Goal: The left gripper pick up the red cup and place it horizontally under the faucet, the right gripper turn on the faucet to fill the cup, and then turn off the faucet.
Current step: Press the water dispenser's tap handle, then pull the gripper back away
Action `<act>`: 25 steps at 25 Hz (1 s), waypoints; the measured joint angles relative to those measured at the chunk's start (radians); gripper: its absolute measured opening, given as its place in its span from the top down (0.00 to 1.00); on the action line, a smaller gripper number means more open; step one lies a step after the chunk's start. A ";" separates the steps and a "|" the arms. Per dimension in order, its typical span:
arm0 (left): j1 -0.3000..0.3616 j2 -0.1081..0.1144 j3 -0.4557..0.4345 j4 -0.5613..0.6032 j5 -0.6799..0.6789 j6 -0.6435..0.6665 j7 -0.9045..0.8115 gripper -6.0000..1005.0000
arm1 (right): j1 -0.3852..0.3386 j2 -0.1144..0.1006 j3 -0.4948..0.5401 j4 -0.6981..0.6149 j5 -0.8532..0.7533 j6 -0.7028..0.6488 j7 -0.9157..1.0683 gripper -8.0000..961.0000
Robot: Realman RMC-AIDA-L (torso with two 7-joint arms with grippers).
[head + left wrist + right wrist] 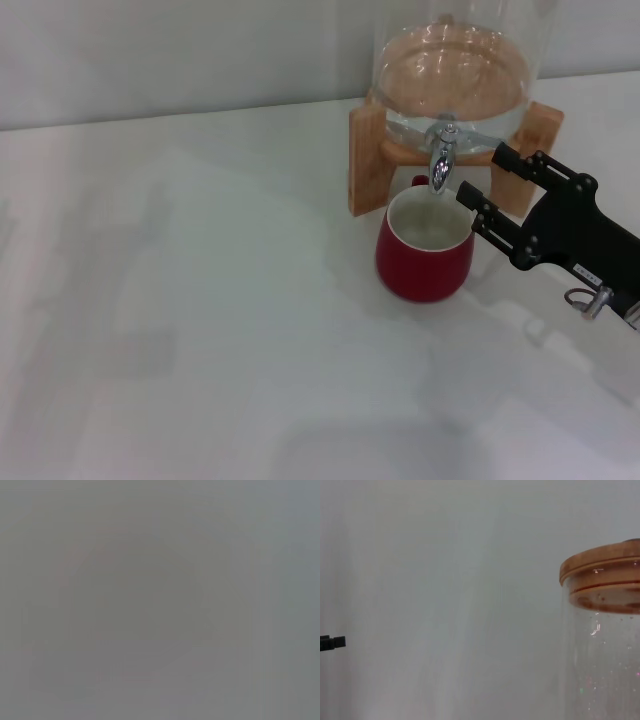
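Observation:
The red cup (424, 262) stands upright on the white table, its cream inside showing, directly below the spout of the chrome faucet (441, 165). The faucet sticks out of a clear glass jar (462, 70) held in a wooden stand (368, 160). My right gripper (487, 175), all black, reaches in from the right and is open; its fingertips (505, 155) hover just right of the faucet and above the cup's right rim, touching neither. One black fingertip (332, 642) shows in the right wrist view. The left gripper is out of view, and the left wrist view is plain grey.
The white table (200, 300) stretches left and forward of the cup, ending at a pale wall behind. In the right wrist view the jar (602, 655) with its wooden lid (600, 567) fills one side.

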State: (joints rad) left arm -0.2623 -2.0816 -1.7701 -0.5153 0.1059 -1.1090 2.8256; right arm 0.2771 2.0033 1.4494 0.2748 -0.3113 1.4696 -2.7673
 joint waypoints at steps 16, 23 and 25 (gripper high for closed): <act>0.000 -0.001 0.003 0.001 0.000 -0.004 0.000 0.12 | 0.010 0.000 0.014 0.007 0.000 -0.004 0.000 0.37; 0.000 -0.002 0.003 0.001 0.000 -0.005 0.000 0.12 | 0.016 0.001 0.025 0.007 0.000 -0.007 0.000 0.37; 0.000 -0.002 0.003 0.000 0.000 -0.005 0.000 0.12 | 0.016 0.001 0.026 0.005 0.000 -0.007 0.000 0.37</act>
State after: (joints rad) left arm -0.2623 -2.0832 -1.7672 -0.5150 0.1058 -1.1138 2.8256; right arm 0.2936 2.0045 1.4755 0.2801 -0.3115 1.4623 -2.7672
